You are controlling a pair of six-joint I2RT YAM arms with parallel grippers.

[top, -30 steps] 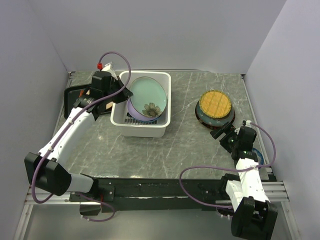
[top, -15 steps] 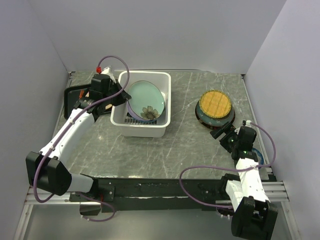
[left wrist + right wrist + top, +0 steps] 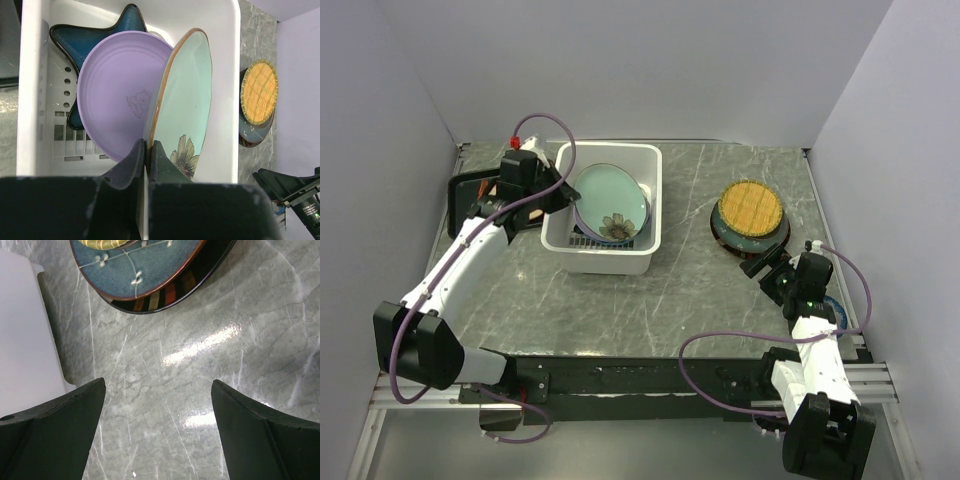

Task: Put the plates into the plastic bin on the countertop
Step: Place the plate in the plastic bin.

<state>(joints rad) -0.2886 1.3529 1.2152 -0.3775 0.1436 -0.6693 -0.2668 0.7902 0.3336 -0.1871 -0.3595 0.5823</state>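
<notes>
Pale green glaze with a brown flower fills the space just ahead of the left gripper [image 3: 147, 147], whose fingers are pinched tight on the near rim of that pale green plate [image 3: 187, 95]. The plate stands on edge inside the plastic bin [image 3: 30, 75], tilted away from the fingers toward the bin's right wall. Just to the left of the fingers a lavender plate [image 3: 117, 95] leans in the bin beside the held plate, and beyond it, furthest from the fingertips, lies the blue star-shaped plate [image 3: 85, 40]. Whether the green plate's lower edge rests on the slotted floor is hidden by the fingers, though it seems close to it.

The right gripper [image 3: 157, 385] hangs over the countertop [image 3: 200, 340] with its fingers spread wide and nothing between them. Straight ahead of the fingertips, well apart from the bin, sits a stack: a dark teal plate [image 3: 140, 260] on a dark-rimmed plate [image 3: 165, 295], with the yellow woven-look plate [image 3: 751, 206] on top. From above, a black tray [image 3: 460, 195] lies beside the left gripper, outside the bin's left wall.
</notes>
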